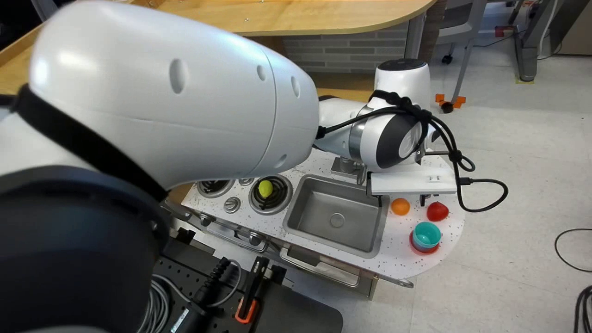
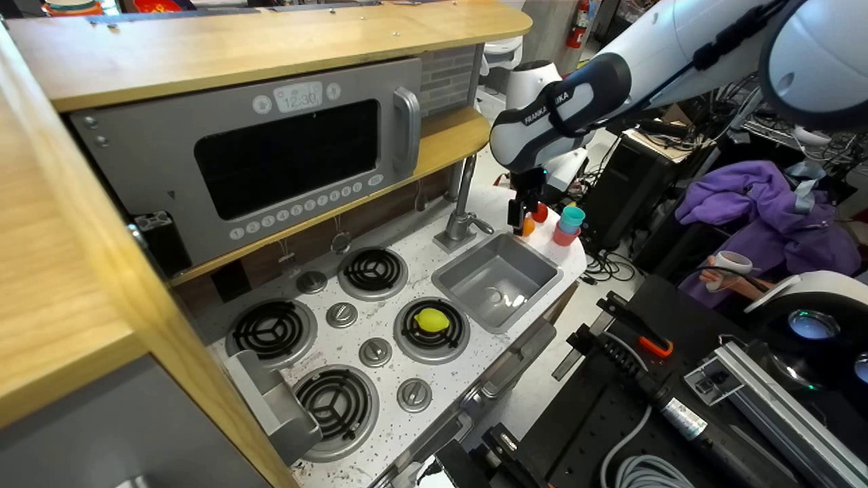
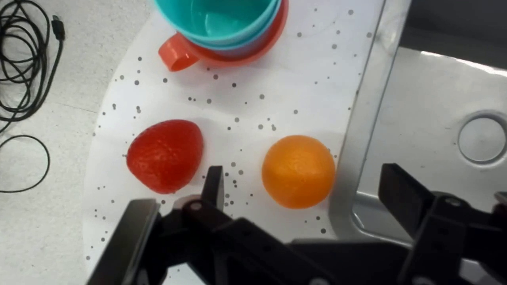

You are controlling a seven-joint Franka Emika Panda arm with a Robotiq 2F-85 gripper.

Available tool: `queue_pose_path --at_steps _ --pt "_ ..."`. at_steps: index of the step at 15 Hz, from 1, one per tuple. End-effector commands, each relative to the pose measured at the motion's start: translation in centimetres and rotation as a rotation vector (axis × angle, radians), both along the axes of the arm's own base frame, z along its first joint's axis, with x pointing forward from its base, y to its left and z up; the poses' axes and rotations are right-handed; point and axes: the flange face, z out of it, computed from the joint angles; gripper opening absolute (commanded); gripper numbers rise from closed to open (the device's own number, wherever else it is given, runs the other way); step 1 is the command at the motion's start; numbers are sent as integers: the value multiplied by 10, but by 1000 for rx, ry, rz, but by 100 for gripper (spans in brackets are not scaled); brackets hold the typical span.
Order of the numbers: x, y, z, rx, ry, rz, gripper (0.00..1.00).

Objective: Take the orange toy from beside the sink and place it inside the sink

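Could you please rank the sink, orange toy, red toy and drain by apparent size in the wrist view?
Largest: sink, partly cropped
Then: orange toy and red toy, too alike to rank
Smallest: drain

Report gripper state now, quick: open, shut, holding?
Gripper: open, holding nothing; in the wrist view its fingers stand wide apart, gaps showing either side of the orange toy.

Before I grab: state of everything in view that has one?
Gripper, open, holding nothing
Orange toy, on the counter beside the sink, ungripped
Sink, orange toy not yet inside
Red toy, resting on the counter
Cups, nested, upright
Yellow toy, resting on a burner
Microwave door, shut
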Motion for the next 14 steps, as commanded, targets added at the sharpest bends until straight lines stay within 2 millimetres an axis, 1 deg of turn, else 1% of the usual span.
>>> queue_pose_path --at_steps 1,4,6,7,8,12,14 --pt "7 -5 -13 2 21 53 74" --pt "9 -3 -15 4 30 74 50" --pt "12 -2 -8 11 26 90 35" --pt "14 -1 1 7 17 99 27" --pt "15 0 7 3 10 106 20" --pt "21 9 50 -13 -44 138 19" --pt "18 17 71 -13 -74 163 19"
